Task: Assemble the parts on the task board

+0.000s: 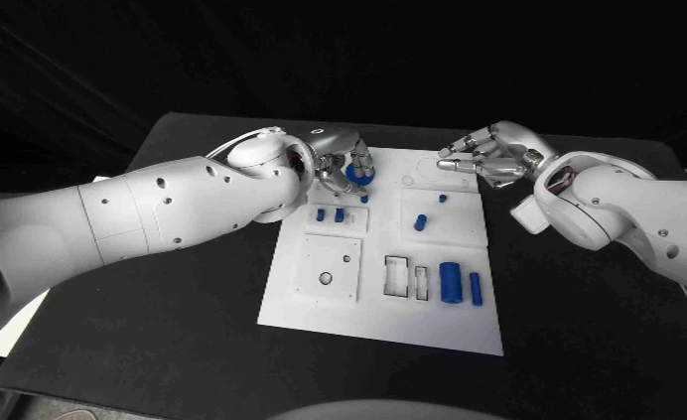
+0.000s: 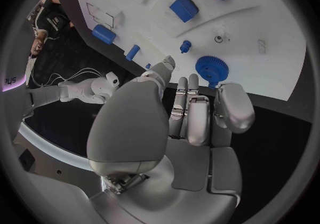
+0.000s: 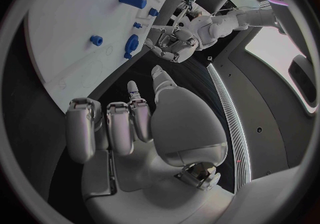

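White on black: recorded the task board (image 1: 379, 271) lying flat at the middle of the table (image 1: 187, 341). Found the left hand (image 1: 341, 164) poised over the board's far left corner, with a blue toothed gear (image 1: 355, 174) in among its fingertips. Confirmed in the left wrist view the gear (image 2: 212, 68) at the board's edge, face towards the camera, with the fingertips (image 2: 189, 82) up against its rim and the thumb standing off to one side. Could not determine whether held in a true grip or merely touched; entered the left hand's state as undecided. Checked the same gear (image 3: 131, 45) from the right wrist view, seen edge-on just beside the left hand (image 3: 170, 42); gained nothing further on the grip.

Found the right hand (image 1: 486, 157) at the board's far right corner, empty, fingers loosely bent and not clenched. Verified in the right wrist view the fingers (image 3: 120, 122) side by side, thumb apart, nothing between them.

Noted remaining blue parts on the board: two small pieces (image 1: 330, 213) side by side near the left hand; a block (image 1: 421, 222) and a small peg (image 1: 443, 199) in the far right panel; a thick cylinder (image 1: 451, 283) and a thin cylinder (image 1: 476, 288) lying parallel near the right edge. Logged also a square inset (image 1: 327, 268) with a hole, and two rectangular slots (image 1: 408, 278) between it and the cylinders.
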